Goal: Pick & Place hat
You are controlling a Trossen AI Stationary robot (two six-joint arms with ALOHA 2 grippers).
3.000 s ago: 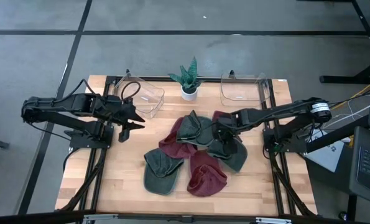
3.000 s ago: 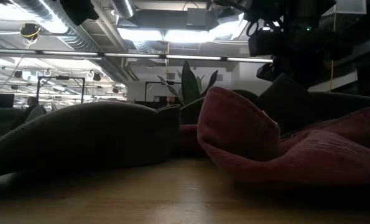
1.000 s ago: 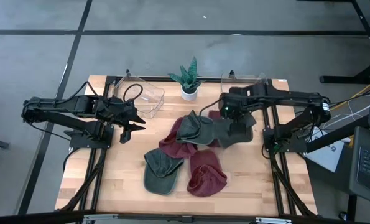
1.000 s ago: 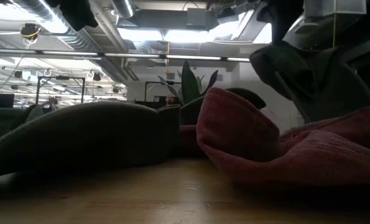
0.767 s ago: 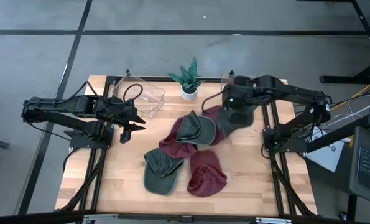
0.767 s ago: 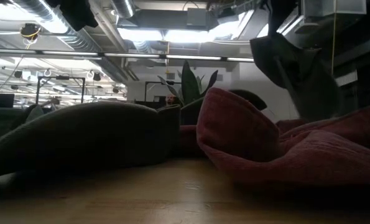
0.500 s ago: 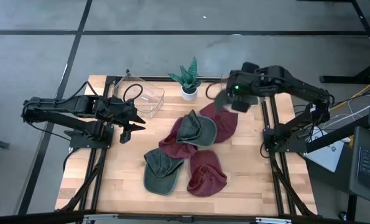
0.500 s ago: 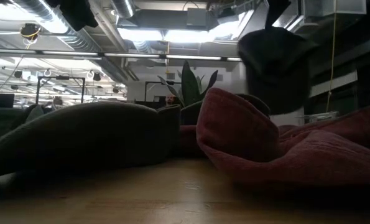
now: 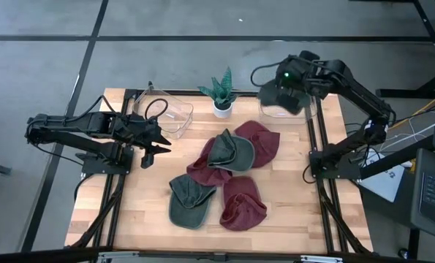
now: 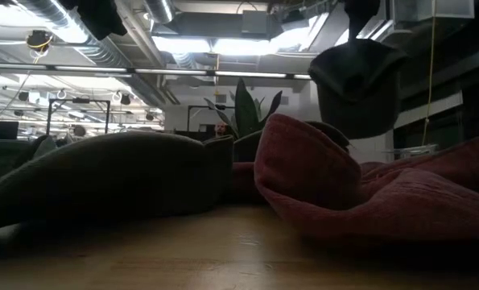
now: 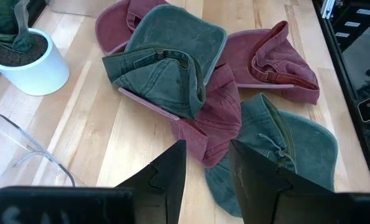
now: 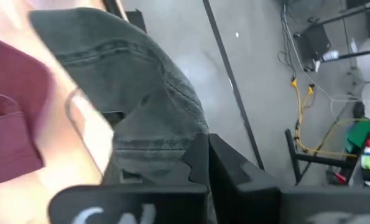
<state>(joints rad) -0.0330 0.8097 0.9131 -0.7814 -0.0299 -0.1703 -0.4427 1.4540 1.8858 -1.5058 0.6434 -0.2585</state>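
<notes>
A: High view. Right gripper is raised over the clear bin at the table's far right corner, fingers pinched tight on a dark green hat that hangs above the bin.

B: Left arm?

A: Left gripper sits at the table's left side, beside the other clear bin, fingers partly apart, holding nothing. Five hats lie mid-table: a green cap on top of two maroon hats, another green cap nearer the front, with a maroon one beside it. Potted plant stands between the bins.

B: Low view?

A: The held hat dangles clear of the table, upper right. A maroon hat and a dark green one fill the foreground.

B: Left wrist view?

A: Its own fingers stand apart with a bare gap; the pile lies beyond, plant pot to one side.

B: Right wrist view?

A: Fingers closed on green denim; a maroon hat shows blurred below.
</notes>
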